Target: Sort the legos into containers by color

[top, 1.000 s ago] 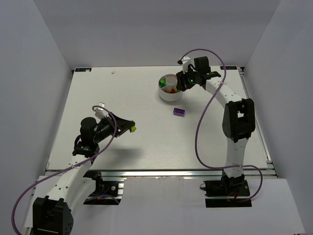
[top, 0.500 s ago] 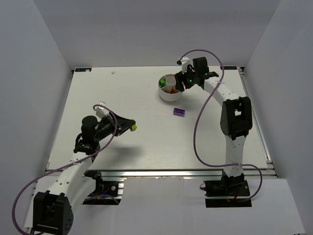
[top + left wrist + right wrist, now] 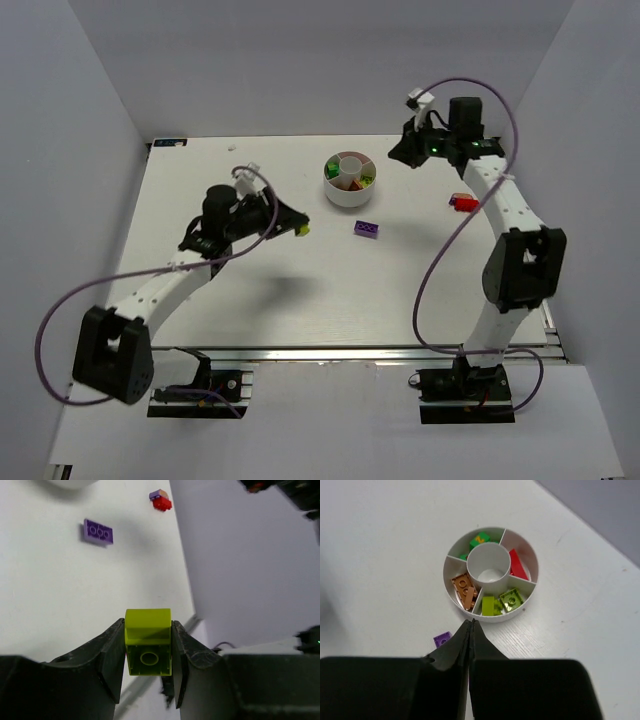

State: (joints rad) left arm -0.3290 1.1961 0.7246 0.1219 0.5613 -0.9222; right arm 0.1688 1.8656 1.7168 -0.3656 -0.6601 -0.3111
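Toward the left of the tabletop's middle, nearest the near edge of all the things in play, the left gripper [image 3: 147,630] is clamped on a small yellow-green studded plastic brick [image 3: 147,642]. One finger presses each side, and the brick's hollow underside faces the wrist camera as it is held above the surface. To its right, about midway between the side edges and lying flat on the tabletop, is a purple studded plastic brick [image 3: 366,229], touched by nothing. Farther back and close to the right edge lies a small red studded plastic brick [image 3: 463,203] with a smaller piece of unclear colour against one end, well apart from everything else. Nearer the far edge, just beyond the purple brick but not touching it, stands the small round white dish [image 3: 451,587]. It has four wedge compartments around a central round well [image 3: 490,562]. One wedge holds green bricks [image 3: 479,540], the next a red wedge-shaped brick [image 3: 518,565], and the next two yellow-green bricks [image 3: 510,598]. The last wedge holds orange-brown plates [image 3: 464,588], and every piece sits inside its own section. Beyond the dish and to its right, close to the far edge, the right gripper [image 3: 470,622] hangs in the air with its fingers pressed together and nothing between them, pointing back toward the dish.
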